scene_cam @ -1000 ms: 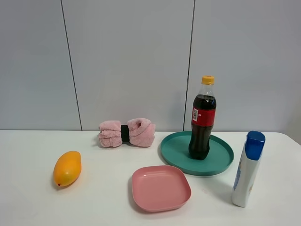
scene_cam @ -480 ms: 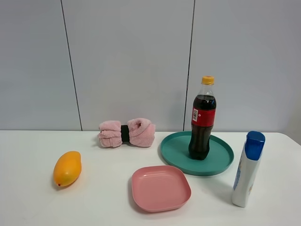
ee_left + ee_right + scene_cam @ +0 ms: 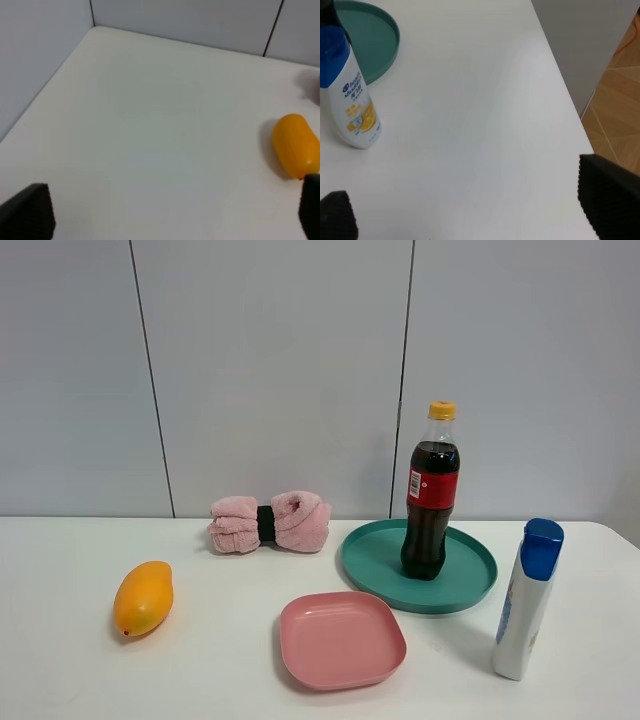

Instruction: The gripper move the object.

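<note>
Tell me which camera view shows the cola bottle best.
The exterior high view: the cola bottle stands whole and upright on the teal tray, cap to base. The right wrist view catches only a dark sliver of it at the frame corner, above the tray. The left wrist view shows none of it.

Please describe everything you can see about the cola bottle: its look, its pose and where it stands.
The cola bottle is clear plastic, filled with dark brown drink to the shoulder, with a red label and a yellow-orange cap, closed. It stands upright on the teal round tray, near the tray's middle. Only the tray touches it; no gripper is near it.
</note>
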